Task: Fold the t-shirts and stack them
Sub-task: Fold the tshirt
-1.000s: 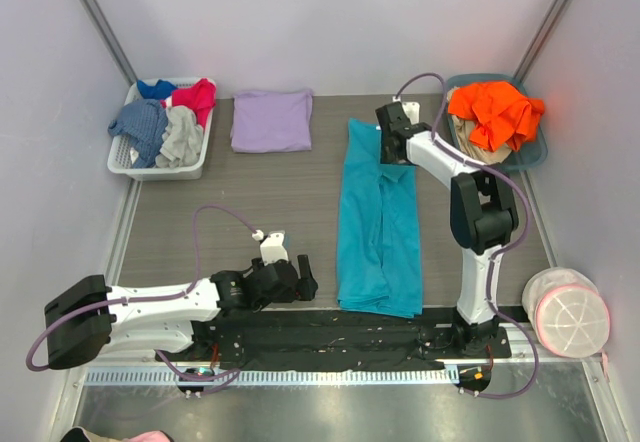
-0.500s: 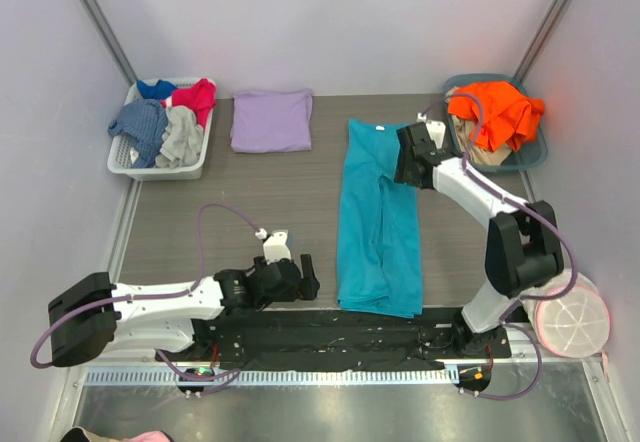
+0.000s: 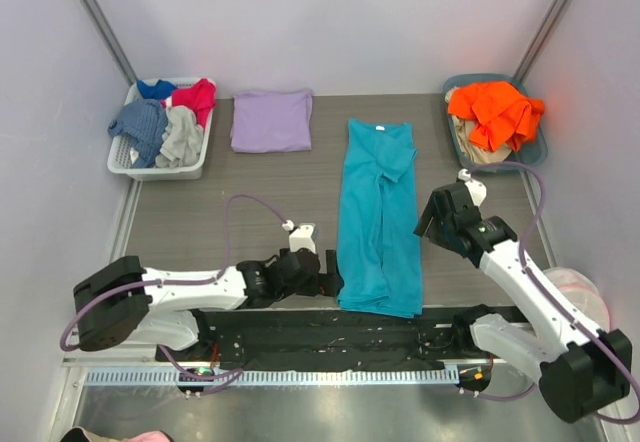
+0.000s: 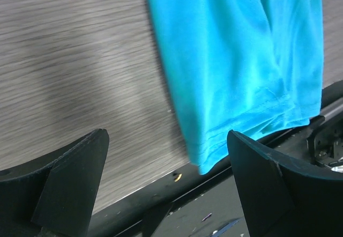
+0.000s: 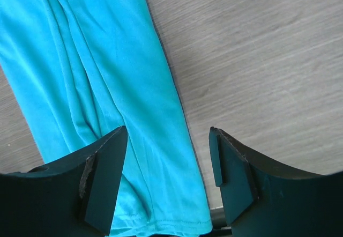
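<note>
Teal t-shirt (image 3: pixel 378 217): long strip on the table (image 3: pixel 250 202), hem at its near edge. Lavender t-shirt (image 3: pixel 271 120) folded at far edge. Left gripper (image 4: pixel 165 136) wide open, right gripper (image 5: pixel 168 131) half-open, both empty. Risk: a hem pinch probably catches one layer and the fold spills.

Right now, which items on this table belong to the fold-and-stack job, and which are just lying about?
Job:
teal t-shirt, folded into a long strip mid-table
lavender t-shirt, folded, at the far side

Lying about:
white basket holding red, blue and grey clothes
orange garment in the blue bin
</note>
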Motion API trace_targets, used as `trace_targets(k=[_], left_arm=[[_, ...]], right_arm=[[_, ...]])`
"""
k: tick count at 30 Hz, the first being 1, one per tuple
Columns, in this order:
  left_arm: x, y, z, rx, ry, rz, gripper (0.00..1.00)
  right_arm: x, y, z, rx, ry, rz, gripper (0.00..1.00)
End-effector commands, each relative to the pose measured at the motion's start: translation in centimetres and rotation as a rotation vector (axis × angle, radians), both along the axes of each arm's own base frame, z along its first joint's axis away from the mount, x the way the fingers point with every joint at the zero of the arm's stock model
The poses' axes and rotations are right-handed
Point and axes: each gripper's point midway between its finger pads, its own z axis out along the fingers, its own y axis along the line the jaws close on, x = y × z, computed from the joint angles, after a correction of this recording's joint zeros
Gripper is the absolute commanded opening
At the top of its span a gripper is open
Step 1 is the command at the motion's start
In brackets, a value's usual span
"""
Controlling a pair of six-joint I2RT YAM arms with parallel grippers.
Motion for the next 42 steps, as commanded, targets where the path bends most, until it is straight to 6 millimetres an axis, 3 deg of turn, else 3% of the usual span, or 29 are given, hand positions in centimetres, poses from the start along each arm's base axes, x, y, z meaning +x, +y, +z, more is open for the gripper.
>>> trace_targets(k=[1, 4, 5, 6, 7, 8, 9, 14, 16, 17, 18, 20, 22, 24, 25, 26, 29, 35, 42], left_arm=[[0.2, -4.0, 1.9, -0.113, -0.014, -0.081, 0.98], [0.1, -5.0, 1.7, -0.114, -0.001, -0.104, 0.98], [0.2, -5.3, 2.0, -0.120, -0.003, -0.106, 0.97], [0.2, -5.3, 2.3, -0.127, -0.006, -0.106, 0.97], [0.2, -5.1, 2.4, -0.123, -0.007, -0.104, 0.98], [0.3, -4.7, 2.5, -0.122, -0.012, -0.088, 0.98], [0.4, -4.4, 3.2, -0.134, -0.024, -0.079, 0.98], [0.2, 0.2, 3.3, -0.078, -0.057, -0.003, 1.00], [0.3, 1.9, 4.0, -0.075, -0.083, 0.036, 1.00], [0.3, 2.8, 3.8, -0.066, -0.087, 0.050, 1.00], [0.4, 3.5, 3.9, -0.059, -0.098, 0.068, 0.99], [0.2, 4.7, 4.1, -0.056, -0.103, 0.085, 1.00], [0.1, 5.5, 4.0, -0.045, -0.103, 0.101, 1.00], [0.0, 6.1, 4.2, -0.056, -0.107, 0.115, 1.00], [-0.1, 6.4, 4.1, -0.052, -0.106, 0.122, 1.00], [-0.1, 6.7, 3.8, -0.048, -0.101, 0.130, 1.00], [-0.3, 7.3, 3.5, -0.053, -0.094, 0.146, 1.00], [-0.5, 8.2, 3.0, -0.050, -0.091, 0.166, 1.00], [-0.4, 8.6, 2.8, -0.038, -0.091, 0.187, 1.00]], right_arm=[[-1.4, -0.4, 0.0, 0.037, -0.013, -0.054, 0.70], [0.6, 0.0, 0.9, 0.033, -0.064, -0.054, 0.70], [2.4, 0.1, 2.5, 0.017, -0.117, -0.049, 0.70], [3.6, 0.3, 2.9, -0.005, -0.118, -0.043, 0.70], [4.9, 0.6, 2.0, -0.040, -0.078, -0.027, 0.70], [7.5, 1.2, 4.1, -0.052, -0.139, -0.006, 0.71], [8.9, 1.6, 4.6, -0.065, -0.147, 0.006, 0.72], [18.5, 4.9, 6.5, -0.106, -0.192, 0.080, 0.85], [20.7, 5.7, 6.0, -0.126, -0.184, 0.112, 0.88], [22.5, 6.3, 7.4, -0.119, -0.220, 0.118, 0.88], [23.6, 6.6, 4.7, -0.140, -0.167, 0.135, 0.88], [25.5, 7.4, 4.4, -0.137, -0.170, 0.151, 0.88], [26.5, 7.8, 1.3, -0.159, -0.114, 0.182, 0.88], [27.7, 8.4, 0.6, -0.164, -0.114, 0.204, 0.88], [28.2, 8.7, -1.3, -0.176, -0.092, 0.227, 0.88], [28.8, 8.9, -1.5, -0.178, -0.099, 0.234, 0.88], [29.6, 9.3, -4.5, -0.196, -0.059, 0.266, 0.88], [29.7, 9.3, -7.3, -0.208, -0.019, 0.275, 0.88], [30.0, 11.1, -9.9, -0.157, 0.023, 0.352, 0.88]])
